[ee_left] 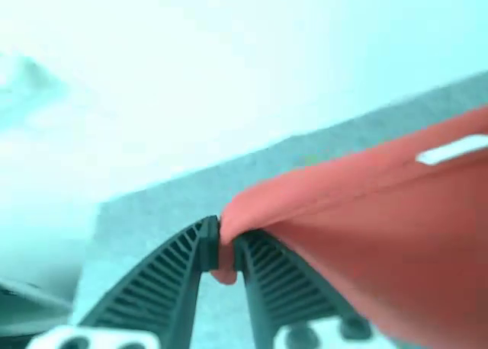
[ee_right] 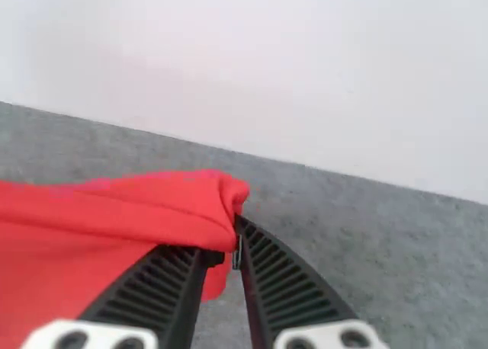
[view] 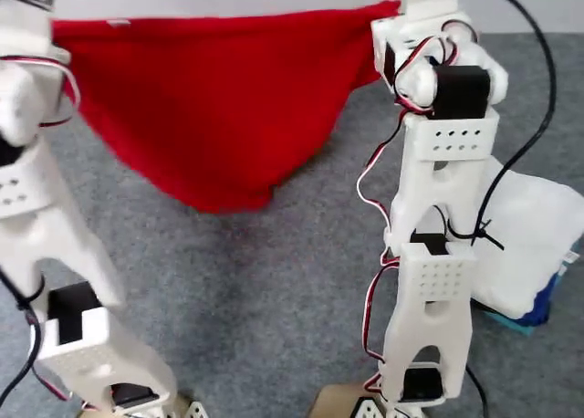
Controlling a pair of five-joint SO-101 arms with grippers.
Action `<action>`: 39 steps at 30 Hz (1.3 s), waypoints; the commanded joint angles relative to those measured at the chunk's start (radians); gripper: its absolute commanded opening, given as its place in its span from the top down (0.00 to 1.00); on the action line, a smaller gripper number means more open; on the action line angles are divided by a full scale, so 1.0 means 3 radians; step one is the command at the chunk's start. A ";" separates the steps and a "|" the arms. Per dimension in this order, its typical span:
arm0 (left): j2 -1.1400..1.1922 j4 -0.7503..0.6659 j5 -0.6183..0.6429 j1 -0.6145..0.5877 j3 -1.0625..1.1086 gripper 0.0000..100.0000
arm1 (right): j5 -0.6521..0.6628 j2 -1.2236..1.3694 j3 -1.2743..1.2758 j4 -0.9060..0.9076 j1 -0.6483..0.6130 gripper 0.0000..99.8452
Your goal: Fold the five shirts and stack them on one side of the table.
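Above the grey desk (view: 274, 299), between our two arms, the red shirt (view: 219, 117) hangs by its upper edge, one corner in each gripper. The left gripper (ee_left: 221, 250) is closed tight on a bunched corner of the cloth, which pokes out between the ribbed pads. The right gripper (ee_right: 235, 250) is likewise clamped on the opposite corner, with a small wad of fabric folded over its tips.

We judge the step in hand to be the spread-out of this shirt before folding: it is lifted and tensioned, not yet laid down. The next move calls for both grippers to descend together at a matched rate, keeping the top edge taut, so that the cloth lands flat on the open desk in front of the arms. Uneven descent would probably leave creases or a doubled-over hem.

The upper edge of the shirt runs nearly straight from arm to arm. Below it the fabric sags into a rounded point, narrower at the bottom than at the top. We cannot tell whether that lowest point touches the desk. A small white tag (ee_left: 454, 147) shows near the top edge.

Beside the right arm lies a stack of folded shirts (view: 534, 235), white on top with a blue edge beneath. We cannot tell their number.
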 commanded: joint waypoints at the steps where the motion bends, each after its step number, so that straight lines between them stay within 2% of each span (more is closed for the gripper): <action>1: -0.0199 -0.0041 0.0036 -0.0153 -0.0289 1.00 | -0.0026 -0.0100 -0.0153 -0.0033 -0.0069 0.99; 3: -0.0210 0.0118 0.0020 -0.0159 -0.0371 1.00 | 0.0005 -0.0146 -0.0148 0.0090 -0.0120 0.99; 5: -0.0235 0.0302 0.0020 -0.0174 -0.0417 1.00 | 0.0220 -0.0187 -0.0148 0.0294 -0.0197 0.99; 9: -0.0404 0.0307 -0.0036 -0.0327 -0.0120 1.00 | 0.0634 -0.0263 -0.0138 0.0846 -0.0371 0.99; 14: -0.0905 0.0307 -0.0312 -0.0394 0.0918 1.00 | 0.0757 -0.0304 -0.0128 0.0841 -0.0396 0.99; 18: -0.1483 0.0302 -0.0537 -0.0389 0.1936 1.00 | 0.0757 -0.0463 0.0225 0.0846 -0.0412 0.99; 22: -0.2041 0.0302 -0.0757 -0.0399 0.2810 1.00 | 0.0757 -0.0954 0.0987 0.0846 -0.0412 0.99; 28: -0.2629 0.0302 -0.0977 -0.0404 0.3920 1.00 | 0.0747 -0.1731 0.2598 0.0836 -0.0412 0.99; 34: -0.2859 0.0302 -0.1054 -0.0394 0.4810 1.00 | 0.0757 -0.2299 0.3887 0.0836 -0.0407 0.99; 39: -0.2869 0.0302 -0.1309 -0.0404 0.5378 1.00 | 0.0767 -0.2677 0.4889 0.0831 -0.0407 0.99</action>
